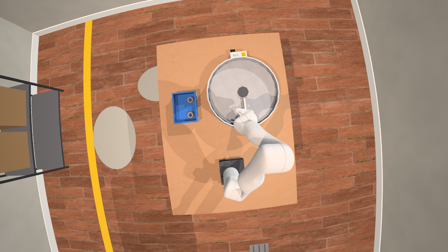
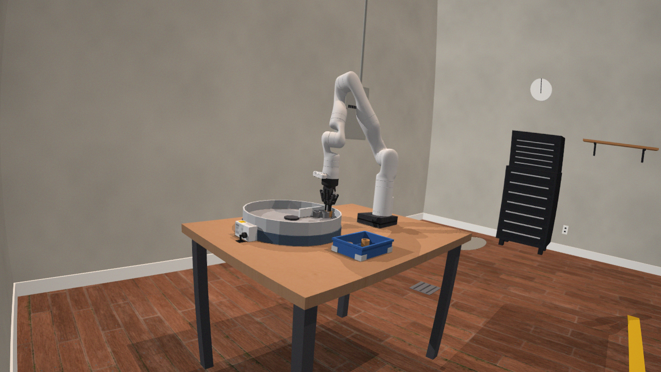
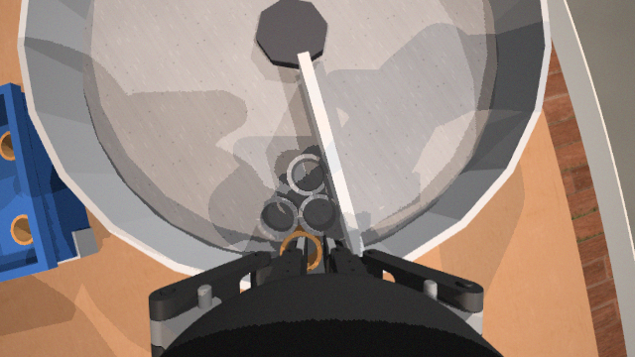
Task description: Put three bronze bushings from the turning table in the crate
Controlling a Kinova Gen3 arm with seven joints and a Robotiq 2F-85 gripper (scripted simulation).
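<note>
Two bronze bushings point(image 1: 187, 99) point(image 1: 188, 114) stand apart in the blue crate point(image 1: 173, 109) point(image 2: 374, 249) point(image 3: 30, 183). On the turning table point(image 1: 222, 78) point(image 2: 286, 227) point(image 3: 164, 55), another bronze bushing point(image 3: 300, 233) point(image 2: 330, 214) stands near the rim. Three grey bushings point(image 3: 290, 174) point(image 3: 262, 216) point(image 3: 333, 213) cluster beside it. My gripper point(image 3: 315, 246) point(image 2: 328, 210) points down at the bronze bushing, its fingers narrowly parted and not clamped. In the wrist view one finger overlaps the ring's opening and the other is by its right side. The fingertips' depth is hidden.
A white divider bar point(image 3: 322, 129) point(image 1: 244, 102) runs from the dark hub point(image 3: 293, 32) point(image 1: 242, 91) to the rim, close to the right of the fingers. The raised wall surrounds the turning table. A white control box point(image 1: 238, 54) point(image 2: 246, 230) is attached at its far side.
</note>
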